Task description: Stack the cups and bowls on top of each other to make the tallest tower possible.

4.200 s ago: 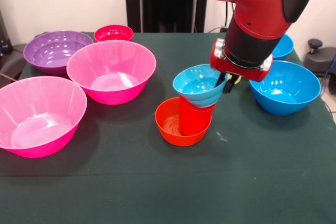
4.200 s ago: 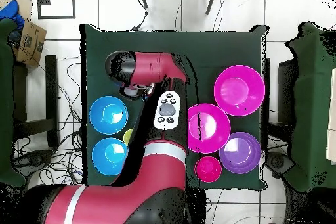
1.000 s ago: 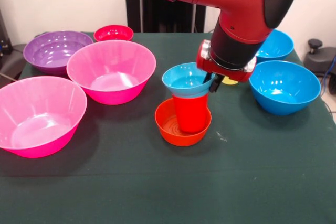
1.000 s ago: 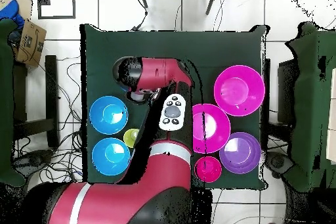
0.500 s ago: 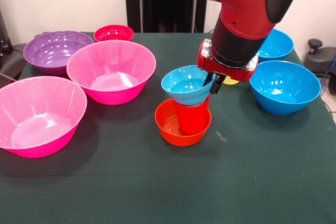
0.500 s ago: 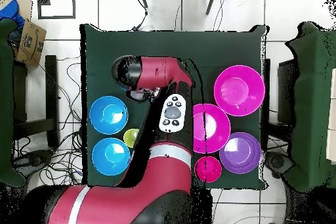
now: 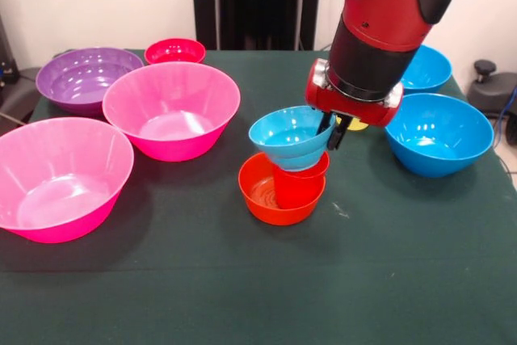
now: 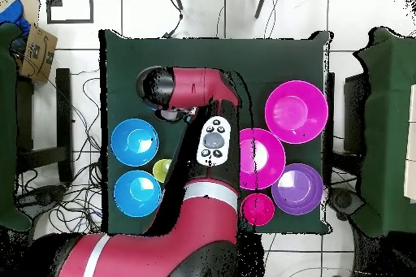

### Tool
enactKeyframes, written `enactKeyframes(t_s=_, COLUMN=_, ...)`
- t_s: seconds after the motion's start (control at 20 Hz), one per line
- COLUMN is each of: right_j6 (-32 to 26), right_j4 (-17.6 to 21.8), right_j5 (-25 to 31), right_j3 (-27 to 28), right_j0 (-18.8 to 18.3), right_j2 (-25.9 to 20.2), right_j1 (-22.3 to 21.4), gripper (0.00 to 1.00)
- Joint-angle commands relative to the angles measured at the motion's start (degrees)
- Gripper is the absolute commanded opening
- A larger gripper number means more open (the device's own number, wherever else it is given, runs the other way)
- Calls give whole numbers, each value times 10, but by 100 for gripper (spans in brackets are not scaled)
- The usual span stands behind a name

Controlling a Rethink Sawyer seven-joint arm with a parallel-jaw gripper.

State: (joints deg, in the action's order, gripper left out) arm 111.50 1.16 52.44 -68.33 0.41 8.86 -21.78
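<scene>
So the tower (image 7: 287,171) is about as tall as before. It's the small orange bowl (image 7: 281,191) on the green surface (image 7: 242,280), the red cup (image 7: 300,182) standing in it, and the small light-blue bowl (image 7: 291,136) on top. A second ago the red cup stood tall with a good stretch of its side showing under the light-blue bowl; now that bowl sits slightly lower and less of the cup shows beneath it. From where I'm standing it looks like the bowl got pressed down over the cup, or the cup tipped a bit, hard to say which. The bowl also looks tilted, not level.

The gripper (image 7: 331,128) is right at the bowl's rim on the side toward the blue bowls, and the fingers look pinched on that rim, though the wrist hides most of them, so I wouldn't swear to it. From above, the arm (image 8: 191,95) covers the whole stack.

For the task, that's no real change of height, but the three pieces are nested. Nearest candidates for the next layer are the two large blue bowls (image 7: 439,133), with the yellow cup (image 8: 162,170) between them. The pink bowls (image 7: 171,107), purple bowl (image 7: 85,77) and small red bowl (image 7: 174,50) sit well apart on the other side.
</scene>
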Motion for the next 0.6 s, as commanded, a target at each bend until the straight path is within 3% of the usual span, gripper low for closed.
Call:
enactKeyframes(t_s=0.05, right_j6=-15, right_j4=29, right_j5=-19, right_j3=-7, right_j0=-2, right_j2=-53, right_j1=10, gripper=0)
enactKeyframes(t_s=0.6, right_j6=-42, right_j4=67, right_j5=85, right_j3=26, right_j0=14, right_j2=-16, right_j1=29, gripper=0)
